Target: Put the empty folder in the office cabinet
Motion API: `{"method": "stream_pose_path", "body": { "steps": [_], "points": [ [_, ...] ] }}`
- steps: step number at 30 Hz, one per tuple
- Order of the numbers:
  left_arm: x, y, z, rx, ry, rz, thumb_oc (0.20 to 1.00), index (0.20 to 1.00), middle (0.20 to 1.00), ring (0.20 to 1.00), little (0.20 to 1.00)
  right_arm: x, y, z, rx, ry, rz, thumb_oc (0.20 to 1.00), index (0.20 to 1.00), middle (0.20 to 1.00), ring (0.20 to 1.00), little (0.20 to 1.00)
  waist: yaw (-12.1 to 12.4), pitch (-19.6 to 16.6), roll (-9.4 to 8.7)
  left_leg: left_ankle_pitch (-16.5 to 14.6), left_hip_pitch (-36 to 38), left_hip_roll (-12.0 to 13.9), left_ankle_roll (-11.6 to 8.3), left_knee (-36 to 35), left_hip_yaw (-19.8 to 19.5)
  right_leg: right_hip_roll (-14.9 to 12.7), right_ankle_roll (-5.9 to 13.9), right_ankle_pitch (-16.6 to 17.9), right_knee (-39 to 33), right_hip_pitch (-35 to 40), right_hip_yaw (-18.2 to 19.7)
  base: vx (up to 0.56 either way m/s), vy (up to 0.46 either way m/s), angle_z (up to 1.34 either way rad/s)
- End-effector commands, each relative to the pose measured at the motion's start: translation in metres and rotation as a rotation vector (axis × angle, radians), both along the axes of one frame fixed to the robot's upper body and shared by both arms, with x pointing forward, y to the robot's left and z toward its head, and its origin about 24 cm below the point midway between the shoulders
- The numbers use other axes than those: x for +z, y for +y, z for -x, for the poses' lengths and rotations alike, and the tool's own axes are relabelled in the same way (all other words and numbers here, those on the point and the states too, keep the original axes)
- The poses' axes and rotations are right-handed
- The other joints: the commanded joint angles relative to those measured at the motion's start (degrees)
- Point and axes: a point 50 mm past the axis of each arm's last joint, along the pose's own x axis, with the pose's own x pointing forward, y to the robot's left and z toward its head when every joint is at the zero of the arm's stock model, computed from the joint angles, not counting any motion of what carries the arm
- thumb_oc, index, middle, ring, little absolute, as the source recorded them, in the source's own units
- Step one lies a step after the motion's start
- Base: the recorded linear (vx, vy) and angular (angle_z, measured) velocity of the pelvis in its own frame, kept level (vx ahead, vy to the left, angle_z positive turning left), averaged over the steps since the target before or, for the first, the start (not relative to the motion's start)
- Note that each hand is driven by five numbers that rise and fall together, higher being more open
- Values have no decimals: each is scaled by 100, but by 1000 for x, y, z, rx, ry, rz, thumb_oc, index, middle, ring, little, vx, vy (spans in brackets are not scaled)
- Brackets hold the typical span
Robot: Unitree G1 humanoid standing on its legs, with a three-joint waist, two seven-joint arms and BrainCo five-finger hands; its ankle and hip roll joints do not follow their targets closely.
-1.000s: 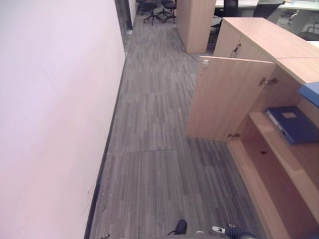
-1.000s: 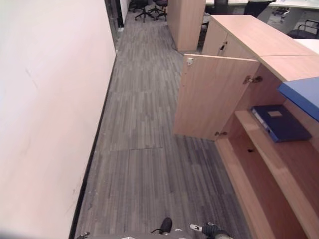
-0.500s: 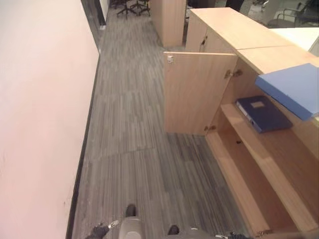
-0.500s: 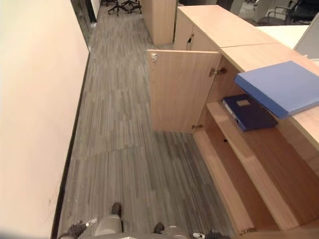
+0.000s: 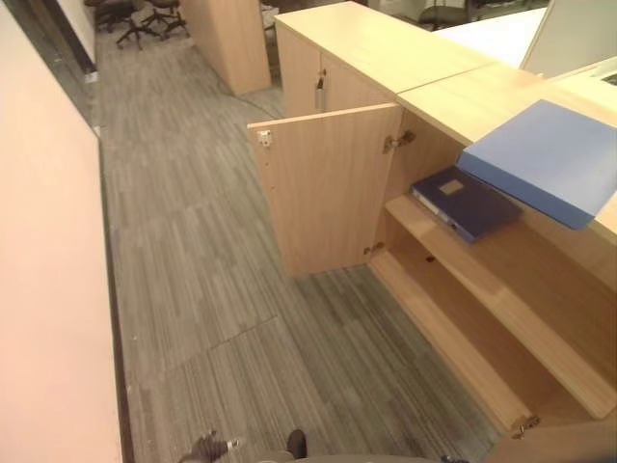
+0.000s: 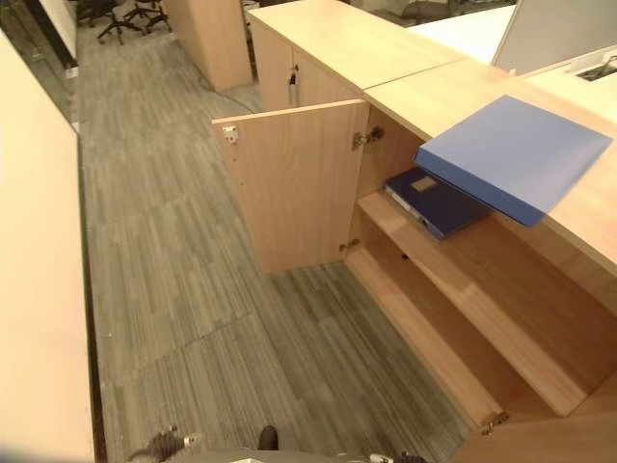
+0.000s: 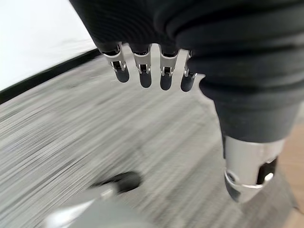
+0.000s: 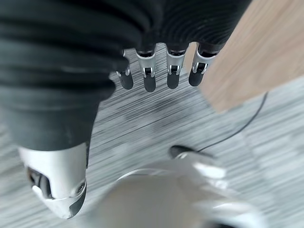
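Observation:
A light blue folder lies flat on the wooden top of the office cabinet, overhanging the open compartment's front edge. On the upper shelf inside lies a dark navy folder with a small label. The cabinet's left door stands wide open. My left hand hangs low by my side over the carpet, fingers straight, holding nothing. My right hand hangs likewise, open and empty, close to a wooden panel. Both hands are well below and short of the folders.
A white wall runs along the left of the grey carpeted aisle. Beyond the open compartment the cabinet continues with a closed door. Office chairs stand at the far end. Another open door's edge is at the lower right.
The camera has swung to the right, so more of the cabinet and the whole light blue folder on its top have come into view. The folders and the door have not moved.

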Motion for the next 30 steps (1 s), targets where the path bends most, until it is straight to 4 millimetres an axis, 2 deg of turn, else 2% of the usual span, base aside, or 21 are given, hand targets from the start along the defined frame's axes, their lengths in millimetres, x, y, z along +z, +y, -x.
{"method": "stream_pose_path", "body": {
  "steps": [1, 3, 5, 6, 7, 10, 11, 12, 13, 14, 17, 19, 20, 21, 22, 23, 24, 26, 27, 28, 30],
  "points": [
    [-2, 9, 18, 8, 49, -25, 1000, 1000, 1000, 1000, 1000, 0, 2, -1, 54, 6, 11, 1000, 1000, 1000, 1000, 1000, 149, 70, -166, -476, -168, -134, -155, 13, 288, -1065, 502, 1277, -248, -2, -658, 130, 131, -69],
    [-2, 10, 17, -6, 51, -25, 1000, 1000, 1000, 1000, 1000, 0, 4, -4, 67, 0, 10, 1000, 1000, 1000, 1000, 1000, 184, 76, -172, -647, -18, -93, -192, 13, 541, -1223, 548, 1242, -49, 119, -1300, 98, 87, -69],
    [-2, 9, 16, -31, 59, -23, 1000, 1000, 1000, 1000, 1000, 0, 5, -6, 76, -5, 14, 1000, 1000, 1000, 1000, 1000, 163, 79, -219, -697, 41, -81, -186, 13, 787, -1221, 619, 1347, -11, 110, -1605, 74, 65, -75],
    [-2, 8, 17, -50, 69, -20, 1000, 1000, 1000, 1000, 1000, 1, 5, -8, 82, -6, 17, 1000, 1000, 1000, 1000, 1000, 139, 93, -228, -715, 64, -51, -186, 13, 909, -1164, 635, 1367, -34, 50, -1683, 84, 14, -71],
    [-3, 3, 15, -118, 86, -17, 1000, 1000, 1000, 1000, 1000, 1, 5, -12, 97, -12, 27, 1000, 1000, 1000, 1000, 1000, 15, 163, -209, -780, 141, 56, -199, 13, 1201, -875, 628, 1356, -190, -287, -1763, 73, -13, -62],
    [-4, -1, 15, -156, 93, -12, 1000, 1000, 1000, 1000, 1000, 2, 5, -15, 101, -18, 32, 1000, 1000, 1000, 1000, 1000, -68, 243, -189, -826, 222, 98, -199, 13, 1340, -645, 621, 1423, -326, -531, -1809, 57, -12, -80],
    [-5, -4, 14, -188, 102, -8, 1000, 1000, 1000, 1000, 1000, 2, 5, -16, 105, -24, 33, 1000, 1000, 1000, 1000, 1000, -130, 303, -214, -914, 341, 86, -193, 13, 1470, -495, 677, 1573, -470, -760, -2070, 79, -10, -63],
    [-5, -4, 14, -188, 102, -8, 1000, 1000, 1000, 1000, 1000, 2, 5, -16, 105, -24, 34, 1000, 1000, 1000, 1000, 1000, -128, 305, -209, -917, 344, 92, -195, 13, 1473, -485, 676, 1581, -483, -753, -2070, 130, -66, -43],
    [-6, -6, 16, -201, 111, -3, 1000, 1000, 1000, 1000, 1000, 1, 7, -12, 98, -12, 27, 1000, 1000, 1000, 1000, 1000, -147, 310, -282, -990, 459, 54, -200, 13, 1574, -396, 680, 1576, -810, -665, -2339, 74, -59, -40],
    [-6, -6, 16, -201, 111, -3, 1000, 1000, 1000, 1000, 1000, 1, 7, -12, 98, -12, 27, 1000, 1000, 1000, 1000, 1000, -150, 321, -281, -991, 474, 59, -204, 13, 1571, -381, 677, 1591, -846, -634, -2346, 111, -98, -45],
    [-9, -7, 26, -157, 134, 13, 1000, 1000, 1000, 1000, 1000, -2, 10, -1, 85, 16, 16, 1000, 1000, 1000, 1000, 1000, -149, 175, -412, -1078, 688, 175, -250, 13, 1712, -13, 543, 1495, -1270, -405, -1931, 193, -169, -30],
    [-9, -7, 28, -150, 137, 14, 1000, 1000, 1000, 1000, 1000, -3, 10, 1, 86, 19, 14, 1000, 1000, 1000, 1000, 1000, -138, 157, -434, -1087, 762, 205, -263, 42, 1752, 54, 508, 1485, -1313, -338, -1861, 192, -162, -49],
    [-9, -6, 29, -123, 133, 21, 1000, 1000, 1000, 1000, 1000, -2, 10, 0, 73, 15, 12, 1000, 1000, 1000, 1000, 1000, -145, 142, -516, -1330, 685, 407, -292, 684, 1856, 165, 432, 1384, -1306, -255, -1701, 122, -131, -46],
    [-9, -6, 29, -122, 133, 21, 1000, 1000, 1000, 1000, 1000, -2, 10, 0, 73, 15, 11, 1000, 1000, 1000, 1000, 1000, -137, 143, -514, -1363, 662, 425, -298, 741, 1863, 173, 426, 1382, -1306, -258, -1694, 167, -194, -28],
    [-9, -5, 30, -102, 130, 23, 1000, 1000, 1000, 1000, 1000, -2, 10, -1, 73, 12, 10, 1000, 1000, 1000, 1000, 1000, -127, 155, -559, -1499, 547, 562, -317, 1186, 1920, 217, 379, 1335, -1305, -205, -1617, 140, -219, -16],
    [-8, -2, 31, -63, 119, 24, 1000, 1000, 1000, 1000, 1000, -2, 10, -4, 75, 6, 12, 1000, 1000, 1000, 1000, 1000, -50, 222, -641, -1413, 212, 890, -313, 2391, 1913, 314, 202, 1192, -1297, -52, -1469, 137, -225, -26],
    [-8, -2, 31, -63, 119, 24, 1000, 1000, 1000, 1000, 1000, -2, 11, -4, 75, 6, 12, 1000, 1000, 1000, 1000, 1000, -47, 222, -628, -1454, 163, 937, -331, 2491, 1904, 343, 186, 1185, -1298, -58, -1469, 112, -232, -57],
    [-7, 0, 27, -8, 87, 21, 1000, 1000, 1000, 1000, 1000, 0, 10, -10, 69, -16, 15, 1000, 1000, 1000, 1000, 1000, 153, 398, -622, -989, -490, 1229, -364, 3832, 1490, 502, -88, 986, -1278, 123, -1312, 51, -138, -109],
    [-7, -2, 26, 31, 70, 29, 1000, 1000, 1000, 1000, 1000, 1, 8, -11, 44, -24, 14, 1000, 1000, 1000, 1000, 1000, 243, 468, -646, -880, -938, 1267, -284, 4018, 1052, 479, -130, 886, -1266, 237, -1198, 50, -67, -106],
    [-7, -2, 26, 31, 70, 29, 1000, 1000, 1000, 1000, 1000, 1, 8, -11, 44, -24, 14, 1000, 1000, 1000, 1000, 1000, 232, 460, -639, -887, -961, 1273, -284, 4038, 1036, 484, -131, 882, -1262, 228, -1209, 82, 14, -69],
    [-8, -5, 30, 66, 66, 38, 1000, 1000, 1000, 1000, 1000, 1, 7, -11, 36, -27, 13, 1000, 1000, 1000, 1000, 1000, 297, 454, -648, -889, -1065, 1315, -273, 3564, 763, 407, -68, 827, -1252, 298, -1050, 116, 94, -33]
  ]
}}
